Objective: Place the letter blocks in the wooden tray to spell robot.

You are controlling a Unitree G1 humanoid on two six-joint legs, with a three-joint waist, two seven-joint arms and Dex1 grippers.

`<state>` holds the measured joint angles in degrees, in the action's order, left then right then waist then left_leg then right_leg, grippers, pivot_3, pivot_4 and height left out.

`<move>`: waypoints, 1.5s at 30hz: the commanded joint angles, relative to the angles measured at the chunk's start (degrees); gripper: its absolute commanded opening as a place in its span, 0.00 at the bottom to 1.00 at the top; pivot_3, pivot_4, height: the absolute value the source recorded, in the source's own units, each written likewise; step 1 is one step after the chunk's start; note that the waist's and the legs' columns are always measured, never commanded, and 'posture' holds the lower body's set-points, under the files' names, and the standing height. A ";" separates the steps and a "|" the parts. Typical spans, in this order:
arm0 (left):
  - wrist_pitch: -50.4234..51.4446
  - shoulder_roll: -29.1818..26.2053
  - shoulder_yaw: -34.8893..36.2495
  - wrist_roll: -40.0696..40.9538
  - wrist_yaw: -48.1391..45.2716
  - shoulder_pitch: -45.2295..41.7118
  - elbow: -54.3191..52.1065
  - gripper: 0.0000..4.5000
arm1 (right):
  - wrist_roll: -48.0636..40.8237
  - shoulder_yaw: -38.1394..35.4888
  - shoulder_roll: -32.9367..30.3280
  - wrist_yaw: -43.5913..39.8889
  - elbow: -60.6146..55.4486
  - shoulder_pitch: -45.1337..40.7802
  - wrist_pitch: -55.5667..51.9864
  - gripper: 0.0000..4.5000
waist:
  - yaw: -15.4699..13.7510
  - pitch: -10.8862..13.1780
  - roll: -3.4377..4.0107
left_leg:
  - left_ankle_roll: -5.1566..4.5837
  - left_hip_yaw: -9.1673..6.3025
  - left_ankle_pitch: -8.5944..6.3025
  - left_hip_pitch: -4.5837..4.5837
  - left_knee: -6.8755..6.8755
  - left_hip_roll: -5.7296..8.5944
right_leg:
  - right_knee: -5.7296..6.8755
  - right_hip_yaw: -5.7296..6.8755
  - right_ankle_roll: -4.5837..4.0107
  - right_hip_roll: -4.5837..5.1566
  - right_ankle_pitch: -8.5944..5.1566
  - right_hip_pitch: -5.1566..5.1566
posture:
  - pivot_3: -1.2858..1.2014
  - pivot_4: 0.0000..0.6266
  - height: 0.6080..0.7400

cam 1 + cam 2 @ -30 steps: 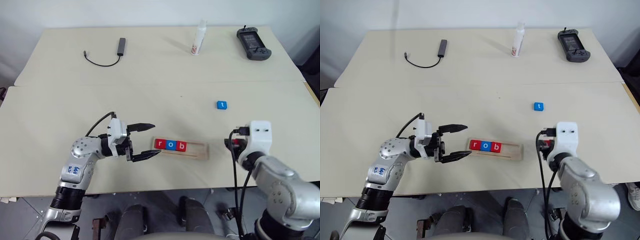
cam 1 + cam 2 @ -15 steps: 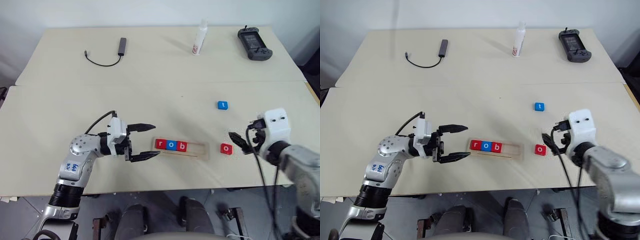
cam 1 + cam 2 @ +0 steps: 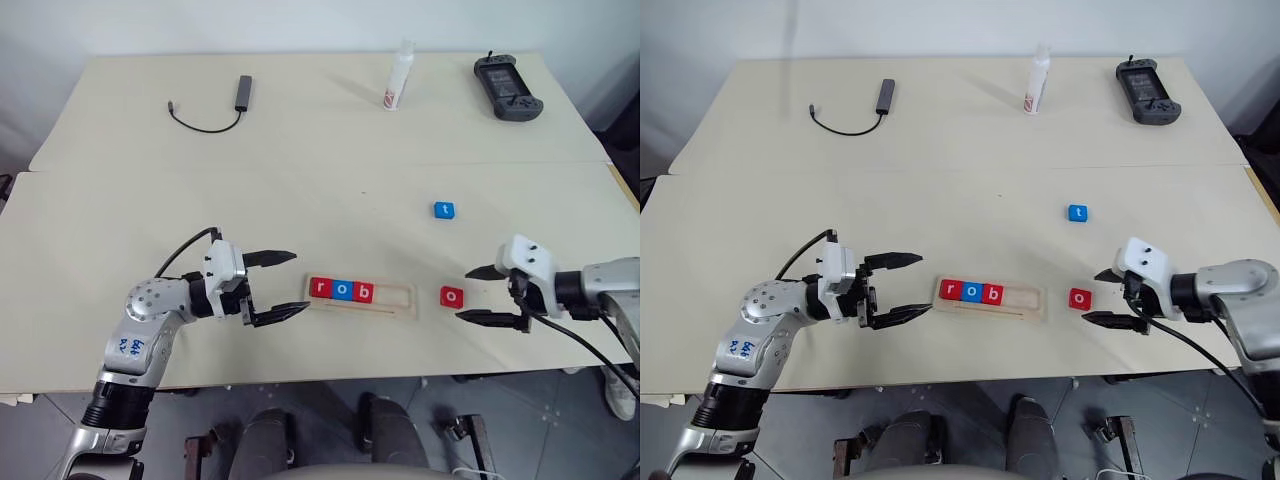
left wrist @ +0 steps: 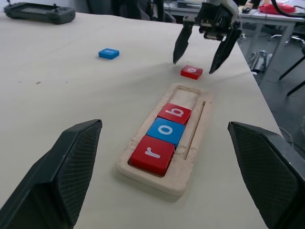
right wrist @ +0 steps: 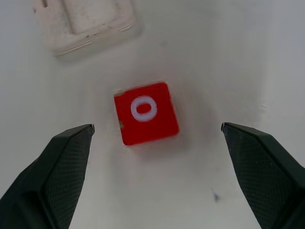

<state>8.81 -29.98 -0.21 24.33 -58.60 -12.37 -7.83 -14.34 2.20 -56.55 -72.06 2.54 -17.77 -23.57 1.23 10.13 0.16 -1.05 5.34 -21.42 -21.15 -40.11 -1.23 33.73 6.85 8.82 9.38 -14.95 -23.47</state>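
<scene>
The wooden tray (image 3: 395, 303) lies near the table's front edge with three letter blocks in its left part: red r (image 3: 321, 288), blue o (image 3: 343, 291), red b (image 3: 364, 293). A red o block (image 3: 452, 296) lies flat on the table just right of the tray. A blue t block (image 3: 444, 210) sits farther back. My right gripper (image 3: 486, 295) is open, just right of the red o block (image 5: 146, 112), holding nothing. My left gripper (image 3: 283, 286) is open and empty, just left of the tray (image 4: 190, 138).
At the back of the table lie a black cable with an adapter (image 3: 230, 104), a white bottle (image 3: 399, 77) and a black handheld controller (image 3: 508, 86). A seam (image 3: 300, 168) joins the two tabletops. The table's front edge runs close below the tray.
My right gripper opened and let the red o block down on the table right of the tray, then turned, staying beside the block. The left arm drew slightly left.
</scene>
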 commanded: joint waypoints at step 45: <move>-2.91 -0.02 2.04 0.56 2.43 4.33 -2.53 1.00 | -3.63 9.67 9.54 4.01 -16.71 -12.83 -16.09 0.96 | -1.21 0.00 0.00 | 0.02 -0.05 0.00 -0.04 -0.07 0.00 | 0.04 0.07 -0.01 0.00 0.00 0.00 | 0.52 0.24 1.00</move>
<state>6.89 -30.09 1.29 24.68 -56.38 -8.22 -8.28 -17.25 14.64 -46.28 -68.57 -12.69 -30.36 -40.28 0.03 10.12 0.16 -1.02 5.29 -21.41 -21.19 -40.19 -1.23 33.77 6.92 8.81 9.38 -14.95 -23.47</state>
